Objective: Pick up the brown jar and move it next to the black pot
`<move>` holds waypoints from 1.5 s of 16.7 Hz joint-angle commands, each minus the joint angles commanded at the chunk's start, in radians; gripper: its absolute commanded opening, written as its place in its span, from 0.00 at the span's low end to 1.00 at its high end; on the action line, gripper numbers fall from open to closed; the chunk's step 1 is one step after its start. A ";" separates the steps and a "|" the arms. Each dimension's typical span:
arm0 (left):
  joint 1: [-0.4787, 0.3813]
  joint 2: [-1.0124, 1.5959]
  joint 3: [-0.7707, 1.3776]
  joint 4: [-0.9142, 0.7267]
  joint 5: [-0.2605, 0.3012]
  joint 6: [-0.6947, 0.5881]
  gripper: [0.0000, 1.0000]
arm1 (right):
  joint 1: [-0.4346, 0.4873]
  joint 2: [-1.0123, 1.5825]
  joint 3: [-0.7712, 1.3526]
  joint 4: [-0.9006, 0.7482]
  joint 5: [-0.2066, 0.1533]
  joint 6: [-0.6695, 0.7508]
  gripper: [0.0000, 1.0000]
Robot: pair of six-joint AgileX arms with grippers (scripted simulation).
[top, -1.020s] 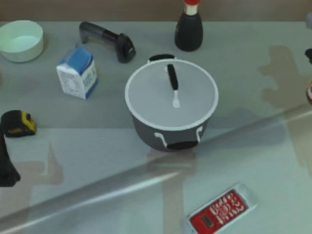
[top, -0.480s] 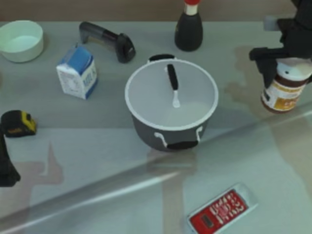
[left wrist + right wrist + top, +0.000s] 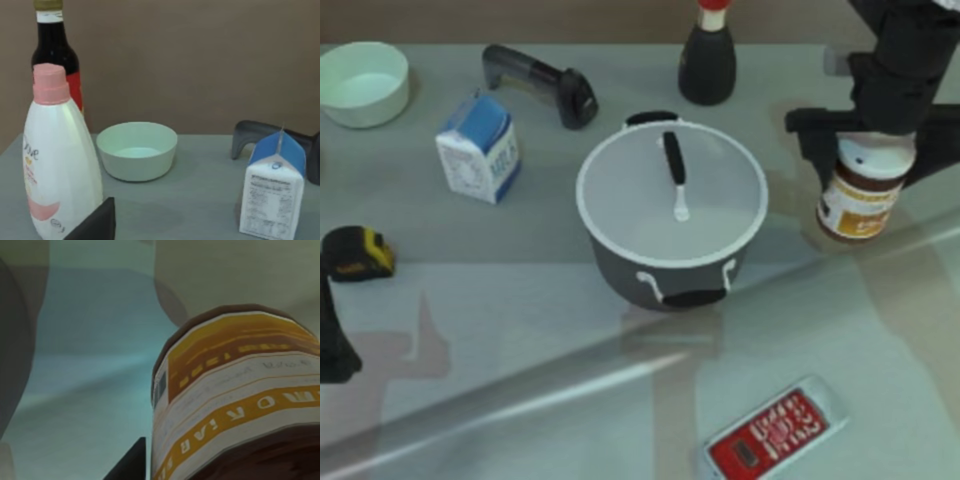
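The brown jar (image 3: 858, 195), white-lidded with a white-and-orange label, hangs tilted just above the table to the right of the black pot (image 3: 670, 205). My right gripper (image 3: 873, 148) is shut on its upper part from above. A gap of bare table separates jar and pot. In the right wrist view the jar's label (image 3: 240, 390) fills the lower right of the picture, with one dark finger (image 3: 131, 465) against its side. The pot stands at the table's middle with its pale lid on. My left gripper (image 3: 332, 340) is parked at the left edge, open.
A dark bottle with red cap (image 3: 708, 60) stands behind the pot. A white bowl (image 3: 362, 83), black scanner (image 3: 540, 82), milk carton (image 3: 480, 148) and tape measure (image 3: 358, 252) occupy the left. A red device (image 3: 777, 430) lies near the front. A white pink-capped bottle (image 3: 57, 160) is beside the left gripper.
My right arm has come in from the right edge, carrying the jar leftward and closer to the pot. The left arm has not moved.
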 joint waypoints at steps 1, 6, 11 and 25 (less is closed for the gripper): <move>0.000 0.000 0.000 0.000 0.000 0.000 1.00 | -0.005 -0.004 -0.002 -0.002 -0.001 0.001 0.00; 0.000 0.000 0.000 0.000 0.000 0.000 1.00 | -0.004 0.007 -0.083 0.099 0.000 0.004 0.00; 0.000 0.000 0.000 0.000 0.000 0.000 1.00 | 0.002 0.025 -0.158 0.183 0.000 0.002 0.00; 0.000 0.000 0.000 0.000 0.000 0.000 1.00 | 0.002 0.025 -0.158 0.183 0.000 0.002 0.90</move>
